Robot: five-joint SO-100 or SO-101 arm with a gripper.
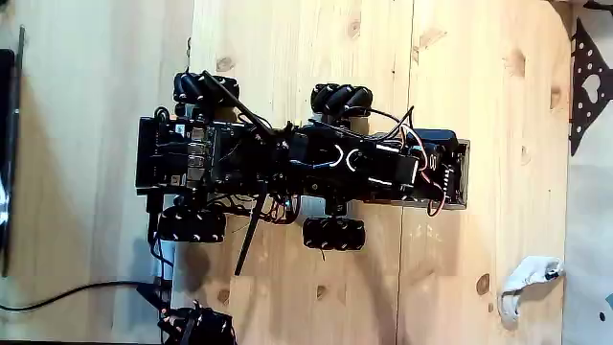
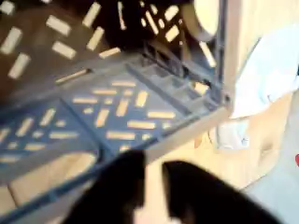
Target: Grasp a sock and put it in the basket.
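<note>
From my remote seat, the fixed view looks straight down on the black wheeled robot base (image 1: 287, 168) standing on the pale knotty pine bench (image 1: 479, 86), its arm folded out to the right over the small rectangular basket with a dark rim and perforated grey walls (image 1: 461, 172), which sits at the right end of the base. In the wrist view I look into that basket (image 2: 112, 103): slotted grey floor and walls, nothing lying on the part I can see. At the near edge of that view hangs a blurred black mass (image 2: 182, 196) that I take to be the pincer's own fingers, with nothing between them, but in the blur I cannot tell whether the jaws are shut or parted. The sock should be light, limp and a little clingy, so I judge it best taken mid-length across a fold, where the fabric bunches thick. A small white sock with grey marks (image 1: 525, 283) lies far right on the bench.
</note>
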